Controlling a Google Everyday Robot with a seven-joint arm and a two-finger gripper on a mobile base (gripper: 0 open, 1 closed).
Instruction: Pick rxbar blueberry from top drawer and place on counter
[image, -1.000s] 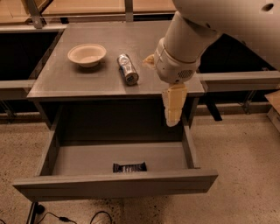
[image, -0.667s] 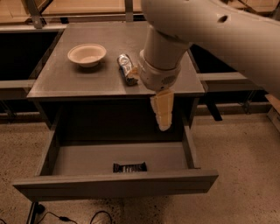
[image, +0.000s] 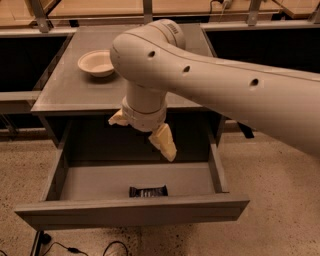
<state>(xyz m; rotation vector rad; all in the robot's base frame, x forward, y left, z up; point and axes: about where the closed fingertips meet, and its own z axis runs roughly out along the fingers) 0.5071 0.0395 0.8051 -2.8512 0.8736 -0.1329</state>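
Note:
The top drawer (image: 135, 211) stands pulled open below the counter (image: 75, 92). The rxbar blueberry (image: 148, 191), a dark flat bar with pale lettering, lies on the drawer floor close behind the front panel, near the middle. My gripper (image: 163, 143) hangs from the big pale arm, pointing down into the open drawer. It is above and a little behind the bar, slightly to its left, and does not touch it. Nothing shows in the gripper.
A pale bowl (image: 96, 62) sits on the counter's left part. My arm (image: 210, 75) crosses the right side and covers the counter's middle. Light wooden surfaces with metal posts (image: 100, 7) run along the back. Cables (image: 75, 249) lie on the speckled floor.
My arm has swung left and toward the camera, now covering the silver can on the counter. The gripper has moved left and down over the drawer. The bar has not moved.

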